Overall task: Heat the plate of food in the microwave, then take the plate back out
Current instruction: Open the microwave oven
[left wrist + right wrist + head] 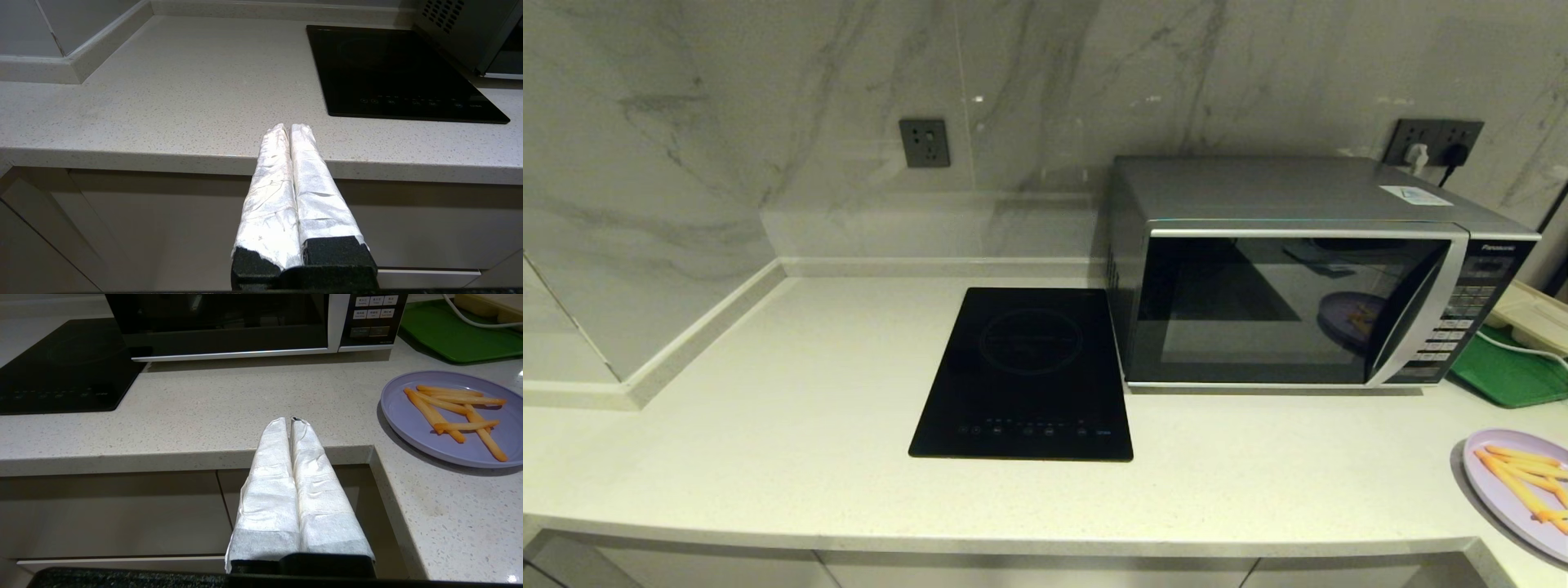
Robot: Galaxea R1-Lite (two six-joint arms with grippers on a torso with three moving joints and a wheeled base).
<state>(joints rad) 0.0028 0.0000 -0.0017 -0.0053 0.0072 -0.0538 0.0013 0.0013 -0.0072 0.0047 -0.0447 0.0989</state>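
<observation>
The pale lilac plate of food (1515, 490) (449, 416), with orange-yellow fry sticks on it, lies on the counter at the front right corner, partly cut off in the head view. The silver-grey microwave (1298, 278) (245, 326) stands at the back right with its dark glass door closed. My right gripper (290, 421) hangs shut and empty in front of the counter edge, left of the plate. My left gripper (289, 127) is shut and empty too, low before the counter's front edge, left of the hob. Neither gripper shows in the head view.
A flat black induction hob (1025, 371) (400, 73) lies left of the microwave. A green tray (1511, 371) (453, 330) holding a cream device with a white cable sits right of the microwave. Cabinet fronts run below the counter edge. Marble walls close the back and left.
</observation>
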